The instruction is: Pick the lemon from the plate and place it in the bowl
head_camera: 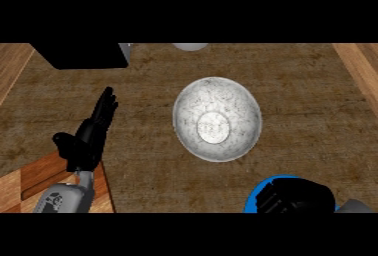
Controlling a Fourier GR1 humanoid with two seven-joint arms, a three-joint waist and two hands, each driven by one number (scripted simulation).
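The bowl (216, 119) sits near the middle of the desk (310, 130), holding nothing. The left hand (87, 134) rests by the left edge, fingers straight and apart. At the near edge the right hand (295, 196) covers the blue plate (257, 194); I cannot tell its fingers' state, and the lemon is hidden.

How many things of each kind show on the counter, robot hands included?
Bowl: 1
Plate, blue, mostly hidden: 1
Robot hand: 2, left and right
Lemon: 0 visible
Wooden board: 1
Black box: 1
Pale round thing, at the far edge: 1
Total: 7
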